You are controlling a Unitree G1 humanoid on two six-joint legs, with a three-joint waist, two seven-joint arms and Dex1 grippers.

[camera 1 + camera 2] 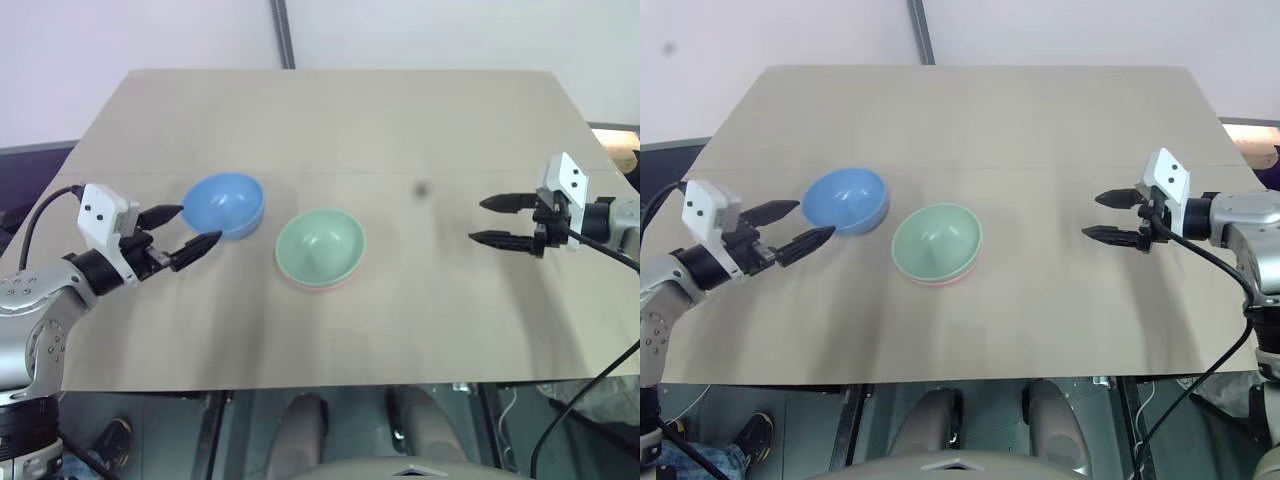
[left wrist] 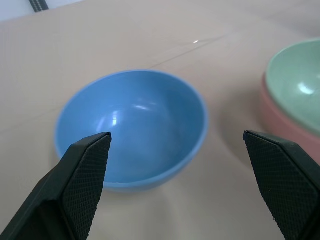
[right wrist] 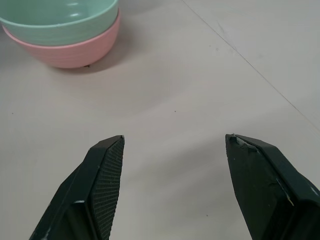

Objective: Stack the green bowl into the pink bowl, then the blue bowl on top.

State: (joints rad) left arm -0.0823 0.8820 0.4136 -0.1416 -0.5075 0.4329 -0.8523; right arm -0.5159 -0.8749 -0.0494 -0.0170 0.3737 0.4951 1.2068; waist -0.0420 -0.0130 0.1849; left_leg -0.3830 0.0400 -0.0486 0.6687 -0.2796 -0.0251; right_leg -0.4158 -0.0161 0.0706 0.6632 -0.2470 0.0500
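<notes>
Over on the left, the left gripper (image 1: 190,229) has its black fingers spread wide and empty, nosed right up beside the blue bowl (image 1: 225,205), and from the left wrist view the two fingertips (image 2: 87,165) frame that bowl's near rim without touching it. The blue bowl sits upright on the counter (image 1: 330,120), alone, just to the left of the green bowl (image 1: 320,246) and a touch farther back. Now the landmark at centre: the green bowl is already nested down inside the pink bowl (image 3: 75,47), with only a thin salmon rim peeking out underneath it from above, and the right wrist view shows the pink wall plainly carrying the green one, both level. So the first half of the job looks done. Moving on to the right of the green bowl, there's a long bare stretch of counter, and then the right gripper (image 1: 492,220), well apart from the stack, fingers parted with nothing between them, pointing back toward the bowls. What's left, by my reading: the blue bowl has to be pinched by its rim, lifted, carried the short hop rightward over the green bowl and lowered in square. The left side looks best placed for it.
</notes>
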